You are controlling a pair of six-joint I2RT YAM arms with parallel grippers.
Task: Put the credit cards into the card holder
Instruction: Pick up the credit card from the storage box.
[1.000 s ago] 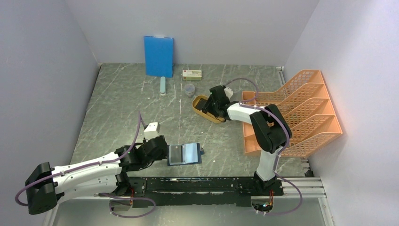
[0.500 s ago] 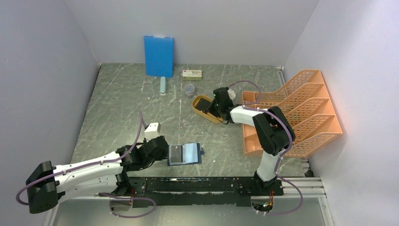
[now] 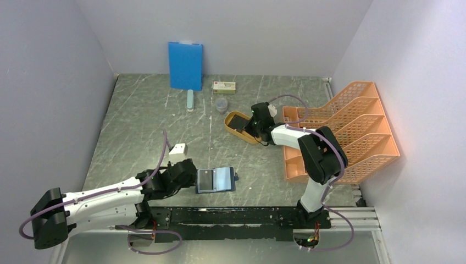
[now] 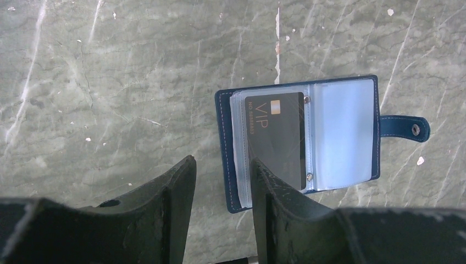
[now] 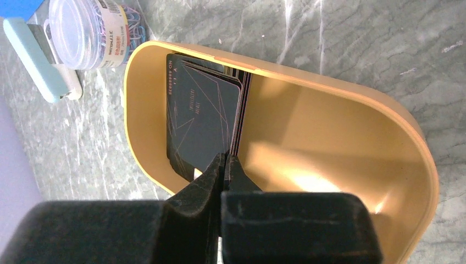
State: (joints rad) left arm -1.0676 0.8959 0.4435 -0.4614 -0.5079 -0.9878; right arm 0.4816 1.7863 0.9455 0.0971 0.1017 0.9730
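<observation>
The card holder (image 3: 216,179) (image 4: 340,132) lies open on the table, with a black VIP credit card (image 4: 275,135) in its left sleeve and its clasp tab pointing right. My left gripper (image 3: 192,177) (image 4: 222,162) is open at the holder's left edge with nothing between its fingers. A stack of dark credit cards (image 5: 200,118) (image 3: 237,121) lies in the yellow oval tray (image 5: 329,91) (image 3: 233,132). My right gripper (image 5: 225,158) (image 3: 254,127) reaches into the tray, its tips shut on the near edge of a card in the stack.
A clear jar of paper clips (image 5: 90,27) (image 3: 221,104) and a pale blue bar (image 5: 38,60) (image 3: 190,100) lie just beyond the tray. A blue board (image 3: 185,65) leans on the back wall beside a small box (image 3: 224,86). An orange file rack (image 3: 351,129) stands right.
My right gripper has closed from partly open to shut over the cards in the tray, and its wrist has shifted slightly. The left arm and the card holder have not moved.
</observation>
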